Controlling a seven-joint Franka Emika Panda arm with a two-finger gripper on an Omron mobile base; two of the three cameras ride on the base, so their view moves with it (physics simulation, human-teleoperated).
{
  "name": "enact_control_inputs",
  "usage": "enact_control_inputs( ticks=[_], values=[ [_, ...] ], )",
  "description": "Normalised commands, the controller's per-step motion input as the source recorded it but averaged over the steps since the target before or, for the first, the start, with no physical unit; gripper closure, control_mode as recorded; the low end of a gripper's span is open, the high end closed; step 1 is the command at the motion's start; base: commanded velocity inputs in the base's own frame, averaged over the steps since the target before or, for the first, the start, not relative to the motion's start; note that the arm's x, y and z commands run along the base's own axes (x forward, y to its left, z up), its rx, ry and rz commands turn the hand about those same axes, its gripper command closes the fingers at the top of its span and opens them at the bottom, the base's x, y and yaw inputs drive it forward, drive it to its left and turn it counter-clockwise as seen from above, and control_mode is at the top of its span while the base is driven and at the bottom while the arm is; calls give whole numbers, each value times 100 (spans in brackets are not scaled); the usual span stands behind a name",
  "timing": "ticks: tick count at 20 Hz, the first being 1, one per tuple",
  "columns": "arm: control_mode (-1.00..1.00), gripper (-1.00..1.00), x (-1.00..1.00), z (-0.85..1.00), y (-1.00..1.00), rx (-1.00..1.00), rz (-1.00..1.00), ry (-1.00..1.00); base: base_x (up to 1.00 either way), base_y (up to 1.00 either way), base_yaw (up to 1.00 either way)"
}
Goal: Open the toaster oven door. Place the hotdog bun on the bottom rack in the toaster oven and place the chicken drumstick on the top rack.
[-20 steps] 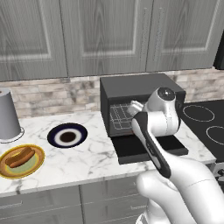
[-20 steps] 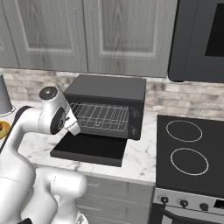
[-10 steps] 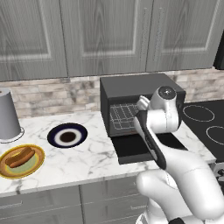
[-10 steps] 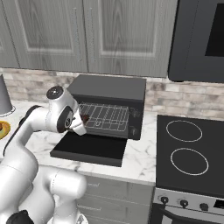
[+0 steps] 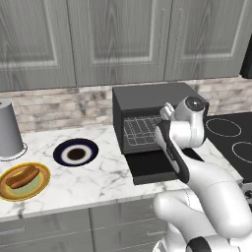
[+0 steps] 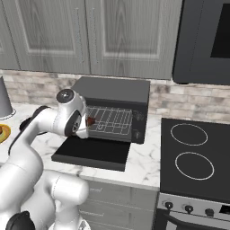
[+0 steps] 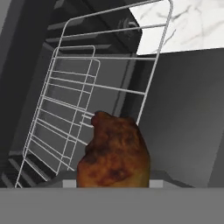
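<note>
Fingers [image 6: 89, 123] grip chicken drumstick [image 7: 114, 153] before top rack [image 7: 92, 92].

two plates [image 5: 76, 153], one drumstick [image 7: 114, 153]

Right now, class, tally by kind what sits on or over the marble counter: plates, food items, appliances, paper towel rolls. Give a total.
Plates: 2 (yellow plate, dark blue plate)
Food items: 2 (hotdog bun, chicken drumstick)
Appliances: 1 (toaster oven)
Paper towel rolls: 1 (grey roll)
Total: 6
</note>
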Motion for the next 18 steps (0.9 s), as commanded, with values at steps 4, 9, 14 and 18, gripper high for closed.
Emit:
enact_control_inputs(
  ticks=[4, 9, 14, 18],
  values=[
    [-100, 100, 5, -27, 0, 11, -12, -4, 0, 0, 0],
    [-100, 100, 11, -28, 0, 6, -8, -2, 0, 0, 0],
    [-100, 100, 18, -3, 0, 7, -6, -4, 0, 0, 0],
    [-100, 100, 19, -3, 0, 9, -6, -5, 0, 0, 0]
  ],
)
